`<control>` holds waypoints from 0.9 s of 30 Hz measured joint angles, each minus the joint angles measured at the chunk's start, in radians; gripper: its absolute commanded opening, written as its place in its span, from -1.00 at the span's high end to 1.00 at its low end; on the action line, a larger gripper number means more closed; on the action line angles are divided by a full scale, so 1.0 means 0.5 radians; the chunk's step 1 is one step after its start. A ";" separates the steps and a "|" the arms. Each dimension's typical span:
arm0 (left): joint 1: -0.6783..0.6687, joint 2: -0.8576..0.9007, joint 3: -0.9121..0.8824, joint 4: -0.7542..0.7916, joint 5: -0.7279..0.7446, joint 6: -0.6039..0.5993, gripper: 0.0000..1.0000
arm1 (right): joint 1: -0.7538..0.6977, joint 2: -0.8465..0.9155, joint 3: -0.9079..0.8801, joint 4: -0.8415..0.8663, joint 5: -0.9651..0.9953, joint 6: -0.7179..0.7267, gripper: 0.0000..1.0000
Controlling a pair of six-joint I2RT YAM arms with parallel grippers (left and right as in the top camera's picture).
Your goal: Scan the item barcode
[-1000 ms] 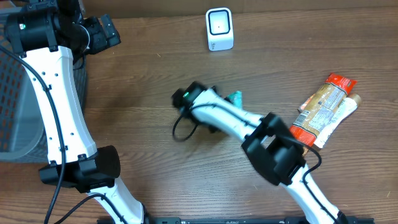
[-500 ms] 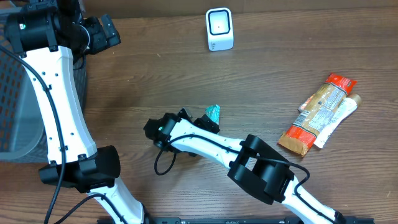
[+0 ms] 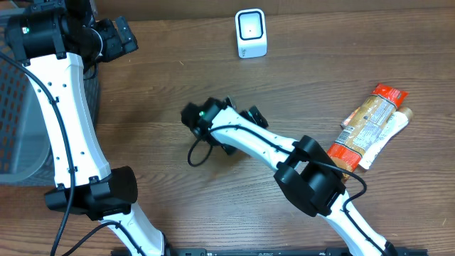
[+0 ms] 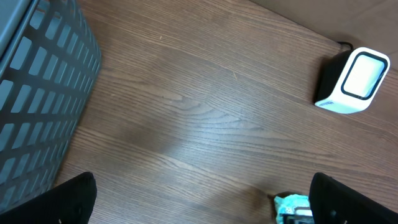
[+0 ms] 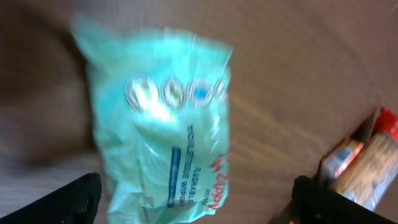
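A teal wipes pack (image 5: 161, 124) lies on the wooden table directly under my right gripper (image 5: 199, 205). Its black fingers stand wide apart on either side of the pack and do not touch it. From overhead the right gripper (image 3: 238, 114) covers the pack at the table's middle. A corner of the pack (image 4: 291, 204) shows at the bottom of the left wrist view. The white barcode scanner (image 3: 251, 33) stands at the far edge, also in the left wrist view (image 4: 353, 81). My left gripper (image 3: 117, 37) hovers open and empty at the far left (image 4: 208, 208).
A grey slatted basket (image 3: 11, 107) stands at the left edge, seen also by the left wrist (image 4: 37, 93). An orange snack pack (image 3: 366, 128) and a white tube (image 3: 389, 131) lie at the right, the snack pack also visible from the right wrist (image 5: 367, 162).
My right gripper has opened and let go of the wipes pack. It swung left, then back toward the middle, and now hides the pack from overhead. The left arm has not moved.
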 measured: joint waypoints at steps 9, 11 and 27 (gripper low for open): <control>0.000 0.000 0.000 0.000 0.000 0.000 -1.00 | 0.016 -0.002 -0.023 0.259 -0.143 -0.104 -0.48; 0.000 0.000 0.000 0.000 0.000 0.000 -1.00 | 0.015 -0.002 -0.110 0.327 -0.153 -0.123 -0.38; 0.000 0.000 0.000 0.000 0.000 0.000 -1.00 | -0.003 -0.021 -0.337 0.540 -0.081 -0.333 0.92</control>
